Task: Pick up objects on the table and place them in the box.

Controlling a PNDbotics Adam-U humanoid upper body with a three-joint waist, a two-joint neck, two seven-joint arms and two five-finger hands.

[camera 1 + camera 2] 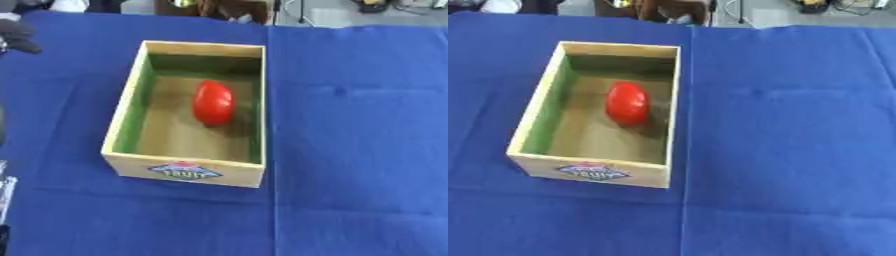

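Red fruit (213, 102) lies inside the box (185, 173), looks smooth, slippery, bruisable, so cup its middle; my left hand (17, 36) up beyond the box, fingers unclear.

Left hand (17, 36), black with dark fingers, sits at the far upper-left edge of the left eye view, only partly in frame; can't tell the finger pose. A silver-and-black bit of the left arm (5, 192) shows at the lower-left edge. Right hand doesn't show.
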